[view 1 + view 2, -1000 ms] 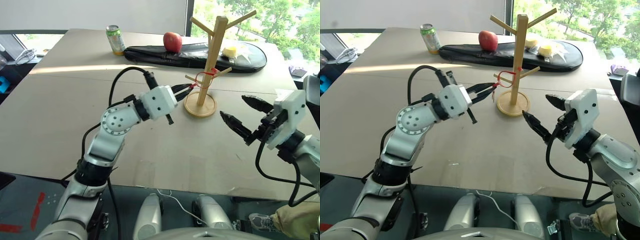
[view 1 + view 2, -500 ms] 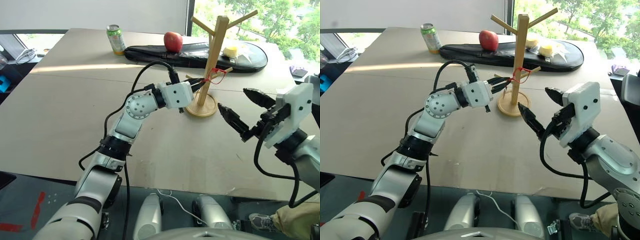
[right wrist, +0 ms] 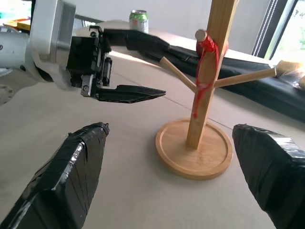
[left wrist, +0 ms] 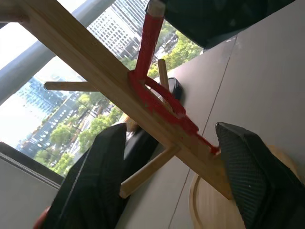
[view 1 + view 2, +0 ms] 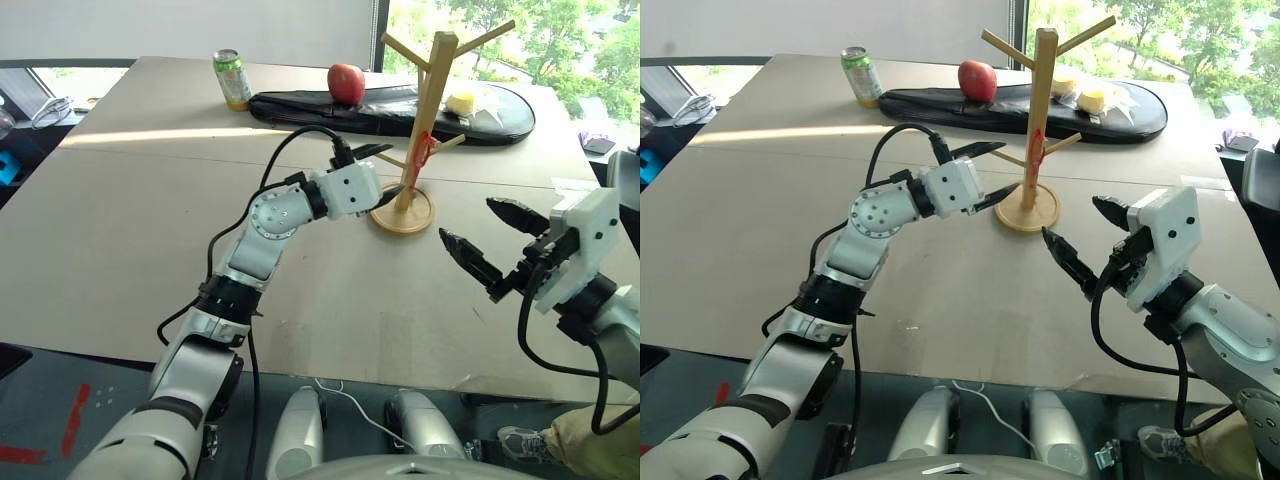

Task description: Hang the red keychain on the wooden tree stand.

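The big brown table [image 5: 120, 220] is carrying everything. At its far side a long black bag [image 5: 400, 108] is lying flat, with a red apple [image 5: 345, 83] sitting on it and a green soda can [image 5: 231, 78] standing just beside its left end.

The left arm is stretching forward and toward the right across the table, with its elbow bent only a little and its wrist level. The left gripper [image 5: 385, 172] is standing with its fingers spread wide and is holding nothing; one finger is pointing above a low peg and the other is lying near the round base. In the left wrist view the two black fingers [image 4: 95, 176] are sitting on both sides of the post, apart from it.

The right arm is staying nearer to the robot's body, at the right side, with the forearm angled toward the left. The right gripper [image 5: 495, 240] is also wide and empty, hovering over the table well apart from the stand.

The wooden tree stand [image 5: 423, 110] is standing upright in front of the bag. The red keychain [image 5: 421, 152] is hanging down against the post from a low peg, and no gripper is touching it.
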{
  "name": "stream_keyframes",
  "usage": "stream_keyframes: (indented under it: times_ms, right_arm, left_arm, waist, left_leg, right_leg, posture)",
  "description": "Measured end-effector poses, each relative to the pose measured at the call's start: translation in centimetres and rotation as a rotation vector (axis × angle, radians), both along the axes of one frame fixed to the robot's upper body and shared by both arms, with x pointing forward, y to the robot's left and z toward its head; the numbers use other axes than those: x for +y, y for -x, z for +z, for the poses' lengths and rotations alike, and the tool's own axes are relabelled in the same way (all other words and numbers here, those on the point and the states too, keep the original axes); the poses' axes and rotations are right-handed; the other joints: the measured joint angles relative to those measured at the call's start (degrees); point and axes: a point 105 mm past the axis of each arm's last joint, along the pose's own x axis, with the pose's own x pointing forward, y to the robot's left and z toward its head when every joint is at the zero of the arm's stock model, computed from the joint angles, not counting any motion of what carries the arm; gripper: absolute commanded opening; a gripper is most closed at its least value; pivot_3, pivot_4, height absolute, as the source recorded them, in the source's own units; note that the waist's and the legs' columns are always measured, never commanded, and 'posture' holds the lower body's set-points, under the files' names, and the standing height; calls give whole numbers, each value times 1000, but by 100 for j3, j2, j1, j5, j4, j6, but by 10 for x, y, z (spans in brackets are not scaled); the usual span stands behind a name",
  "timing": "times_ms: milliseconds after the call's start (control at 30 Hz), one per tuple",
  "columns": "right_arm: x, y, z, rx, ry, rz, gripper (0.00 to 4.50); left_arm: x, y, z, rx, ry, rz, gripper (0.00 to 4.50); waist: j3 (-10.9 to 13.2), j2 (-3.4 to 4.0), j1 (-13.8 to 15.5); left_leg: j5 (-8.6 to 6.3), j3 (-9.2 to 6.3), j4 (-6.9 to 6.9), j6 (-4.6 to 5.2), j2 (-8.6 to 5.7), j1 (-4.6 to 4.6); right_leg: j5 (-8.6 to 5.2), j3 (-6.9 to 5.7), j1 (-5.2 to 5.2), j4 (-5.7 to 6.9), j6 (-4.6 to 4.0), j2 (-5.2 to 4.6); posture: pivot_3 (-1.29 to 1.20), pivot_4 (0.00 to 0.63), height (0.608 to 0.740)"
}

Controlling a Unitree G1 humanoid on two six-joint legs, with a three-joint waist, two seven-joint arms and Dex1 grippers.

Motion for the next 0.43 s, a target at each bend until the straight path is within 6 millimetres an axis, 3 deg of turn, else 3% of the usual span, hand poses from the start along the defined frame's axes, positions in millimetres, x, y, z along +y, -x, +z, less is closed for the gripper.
stream_keyframes:
  times_ms: [167,200,233,333,433]
  right_arm:
    - [-16,-11,-8,49,69,27,4500]
    - [-21,-14,-10,64,89,37,4500]
    - [-26,-18,-10,84,120,59,4500]
    - [-42,-29,-7,116,155,75,4500]
    - [-47,-34,-2,125,160,108,4500]
  left_arm:
    - [41,1,-8,274,38,63,4470]
    - [55,1,-7,366,59,85,4470]
    - [81,2,-5,489,70,128,4470]
    - [137,12,13,663,125,221,4470]
    - [164,25,25,762,177,219,4470]
  waist:
    - [1,1,-16]
    - [2,1,-28]
    - [5,3,-70]
    - [7,6,-141]
    - [15,18,-107]
  left_leg:
    - [0,-1,2,0,2,0]
    - [0,-1,3,0,4,0]
    - [0,-1,4,0,6,0]
    - [0,-3,1,0,11,5]
    - [0,-4,2,0,8,1]
  right_leg:
    - [0,-2,0,2,0,1]
    - [0,-3,0,3,0,1]
    - [-1,-4,-1,4,0,3]
    - [-2,-5,-1,4,-1,9]
    - [-2,-8,-1,2,-1,4]
  posture:
    - [0,150,740]
    - [0,150,740]
    - [0,150,740]
    - [0,150,740]
    - [0,150,740]
